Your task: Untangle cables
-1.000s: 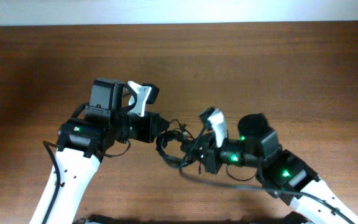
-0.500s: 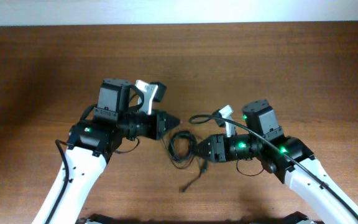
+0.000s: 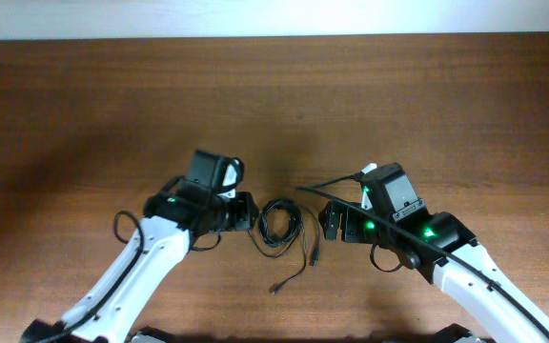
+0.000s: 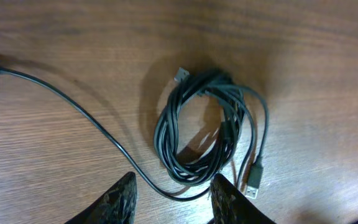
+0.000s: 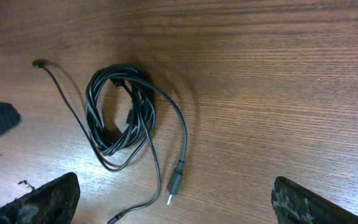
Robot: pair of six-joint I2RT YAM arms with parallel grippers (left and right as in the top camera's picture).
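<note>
Several coiled cables [image 4: 165, 134] on wooden table [image 4: 303, 50]

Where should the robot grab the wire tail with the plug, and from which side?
Probably the loose tail just behind its plug, from straight above on the side away from the coil. There it bows clear of the loops, so nothing else gets pinched.
</note>
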